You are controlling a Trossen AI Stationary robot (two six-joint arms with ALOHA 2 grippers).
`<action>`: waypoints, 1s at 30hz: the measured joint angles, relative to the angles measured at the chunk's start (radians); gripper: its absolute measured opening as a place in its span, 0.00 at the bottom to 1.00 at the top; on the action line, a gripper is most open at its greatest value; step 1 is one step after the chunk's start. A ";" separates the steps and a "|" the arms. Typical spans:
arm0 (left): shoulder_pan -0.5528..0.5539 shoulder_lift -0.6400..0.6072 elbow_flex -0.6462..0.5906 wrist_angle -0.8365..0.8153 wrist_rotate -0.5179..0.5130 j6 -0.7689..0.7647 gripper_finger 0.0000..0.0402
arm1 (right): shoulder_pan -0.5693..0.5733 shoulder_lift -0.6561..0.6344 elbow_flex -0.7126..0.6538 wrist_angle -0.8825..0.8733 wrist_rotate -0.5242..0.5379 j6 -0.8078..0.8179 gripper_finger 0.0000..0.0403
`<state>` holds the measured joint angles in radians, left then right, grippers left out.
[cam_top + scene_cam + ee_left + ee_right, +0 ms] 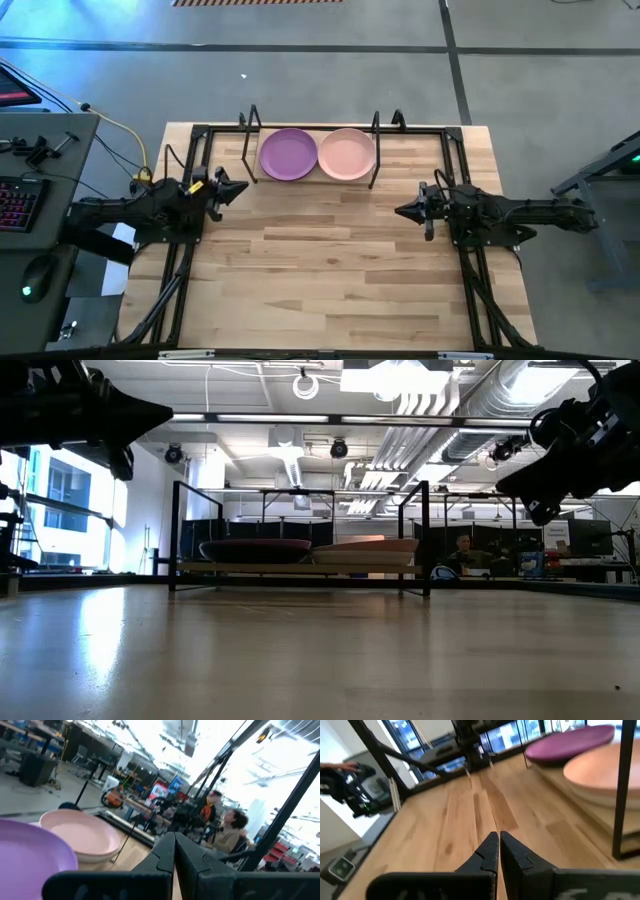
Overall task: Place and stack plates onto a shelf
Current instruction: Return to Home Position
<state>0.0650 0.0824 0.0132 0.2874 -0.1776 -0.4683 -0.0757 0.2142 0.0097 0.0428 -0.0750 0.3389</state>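
Observation:
A purple plate (288, 154) and a pale pink plate (347, 154) sit side by side on the shelf (310, 178), a low wood board with black wire uprights at the table's far edge. In the low view each, the purple plate (255, 548) and the pink plate (366, 550), looks thick enough for more than one plate. A cream-white plate shows under the pink one; whether there is another under the purple one I cannot tell. My left gripper (243, 188) is shut and hovers just left of the shelf. My right gripper (399, 211) is shut and hovers right of the shelf's near corner. Both hold nothing.
Black frame rails (188, 240) run along the table's left and right sides under each arm. The wooden tabletop (330, 270) stretches from the shelf to the near edge. A desk with a keyboard (18, 200) stands off the table's left. People sit in the room beyond (232, 827).

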 joint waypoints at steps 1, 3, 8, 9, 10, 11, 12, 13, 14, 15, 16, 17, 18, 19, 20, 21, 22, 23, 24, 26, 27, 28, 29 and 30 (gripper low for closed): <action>0.000 -0.011 0.000 -0.001 0.000 0.000 0.00 | 0.000 0.000 0.000 -0.015 0.000 0.000 0.00; 0.000 -0.034 0.000 -0.008 0.000 0.000 0.00 | 0.000 0.004 0.000 -0.018 0.000 0.000 0.00; 0.000 -0.078 0.000 -0.015 0.000 0.000 0.00 | 0.000 0.006 0.000 -0.018 0.000 0.000 0.00; -0.002 -0.078 -0.001 -0.010 -0.001 -0.001 0.00 | 0.000 0.007 0.000 -0.018 0.000 0.000 0.00; -0.005 -0.079 -0.001 0.002 0.000 -0.001 0.00 | 0.000 0.007 0.000 -0.018 0.000 0.000 0.00; -0.007 -0.080 0.000 0.002 0.000 0.000 0.00 | 0.000 0.008 0.000 -0.018 0.000 0.000 0.00; -0.010 -0.079 0.000 -0.005 0.000 0.000 0.00 | 0.000 0.008 0.000 -0.018 0.000 0.000 0.00; -0.012 -0.079 0.000 -0.012 0.000 0.000 0.00 | 0.000 0.008 0.000 -0.018 0.000 0.000 0.00; -0.014 -0.078 -0.001 -0.012 0.000 0.000 0.00 | 0.000 0.008 0.000 -0.018 0.000 0.000 0.00; -0.014 -0.079 -0.001 -0.011 0.000 0.000 0.00 | 0.000 0.008 0.000 -0.018 0.000 0.000 0.00; -0.014 -0.079 -0.001 -0.015 0.000 0.000 0.00 | 0.000 0.008 -0.001 -0.018 0.000 0.000 0.00; -0.014 -0.079 0.000 -0.026 0.000 0.000 0.00 | 0.000 0.008 -0.001 -0.018 0.000 0.000 0.00; -0.014 -0.079 0.000 -0.033 0.000 0.000 0.00 | 0.000 0.008 -0.001 -0.018 0.000 0.000 0.00; -0.014 -0.079 0.000 -0.034 0.000 0.000 0.00 | 0.000 0.008 -0.001 -0.018 0.000 0.000 0.00; -0.014 -0.079 0.000 -0.034 0.000 0.000 0.00 | 0.000 0.008 -0.001 -0.018 0.000 0.000 0.00; -0.014 -0.079 0.000 -0.035 0.000 0.000 0.00 | 0.000 0.008 -0.001 -0.018 0.000 0.000 0.00; -0.014 -0.079 0.000 -0.040 0.000 0.001 0.00 | 0.000 0.008 -0.001 -0.018 0.000 0.000 0.00; -0.014 -0.079 0.000 -0.049 0.003 0.035 0.00 | 0.000 0.008 -0.001 -0.018 0.000 0.000 0.00; -0.015 -0.079 0.000 -0.061 0.007 0.103 0.00 | 0.000 0.008 -0.001 -0.018 0.000 0.000 0.00; -0.019 -0.079 0.000 -0.087 0.010 0.249 0.00 | 0.000 0.008 -0.001 -0.018 0.000 0.000 0.00; -0.024 -0.079 0.000 -0.102 0.009 0.317 0.00 | 0.000 0.008 -0.001 -0.018 0.000 0.000 0.00; -0.027 -0.079 0.000 -0.121 0.009 0.369 0.00 | 0.000 0.008 -0.001 -0.018 0.000 0.000 0.00; -0.032 -0.079 0.000 -0.145 0.005 0.410 0.00 | 0.000 0.008 -0.001 -0.018 0.000 0.000 0.00; -0.036 -0.079 -0.001 -0.171 -0.004 0.440 0.00 | 0.000 0.008 -0.001 -0.018 0.000 0.000 0.00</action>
<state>0.0288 0.0036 0.0124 0.1163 -0.1814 -0.0279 -0.0757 0.2222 0.0090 0.0250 -0.0746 0.3391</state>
